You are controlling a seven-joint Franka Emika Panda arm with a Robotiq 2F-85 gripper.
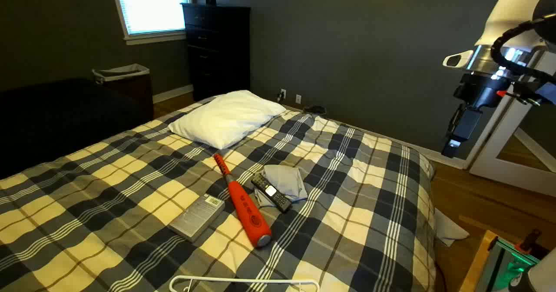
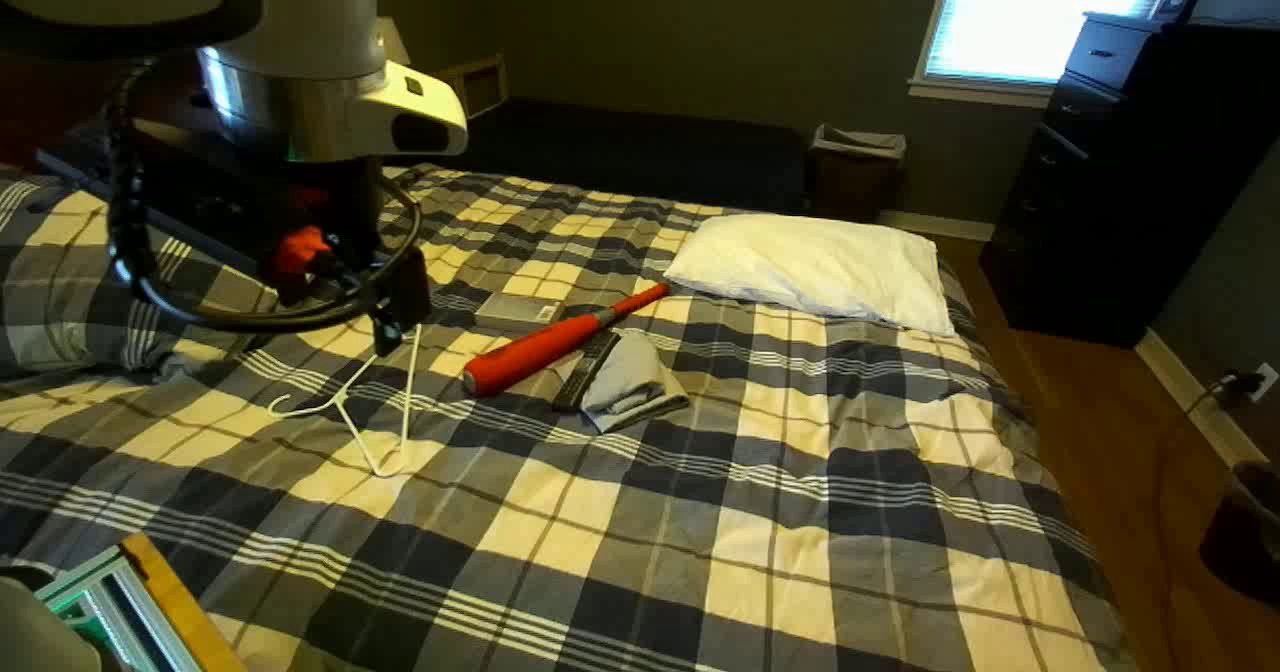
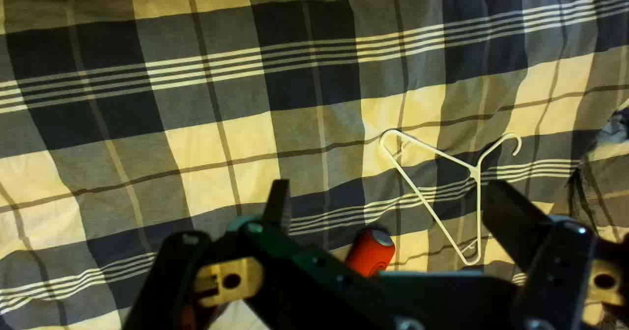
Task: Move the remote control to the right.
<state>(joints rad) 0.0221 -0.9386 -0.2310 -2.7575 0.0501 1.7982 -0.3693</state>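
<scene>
The bed [image 1: 360, 231], spread with navy, grey and cream plaid, takes up much of both exterior views. A black dresser [image 1: 221, 53] stands beyond its far end. The arm [image 1: 517, 18], mostly white, shows at the upper right in an exterior view. On the bed, toward the dresser, lies a white pillow [image 1: 228, 118]. A red bat [image 1: 247, 214] lies slantwise, its narrow end just beside the pillow and its thick end near a white hanger [image 3: 474, 172], which lies flat, hook on the side away from the bat. The gripper [image 3: 387, 187] hangs in the air above the bed, pointing down; in the wrist view its jaws stand wide apart, and it has hold of nothing. A grey cloth [image 1: 284, 179], loosely folded, lies to one side of the bat; on the opposite side is a flat grey box [image 1: 197, 218]. The remote [image 1: 271, 192], black and smallest of these, shows in both exterior views: it lies face up partly over the cloth, along the side nearer the bat, well apart from the gripper.
</scene>
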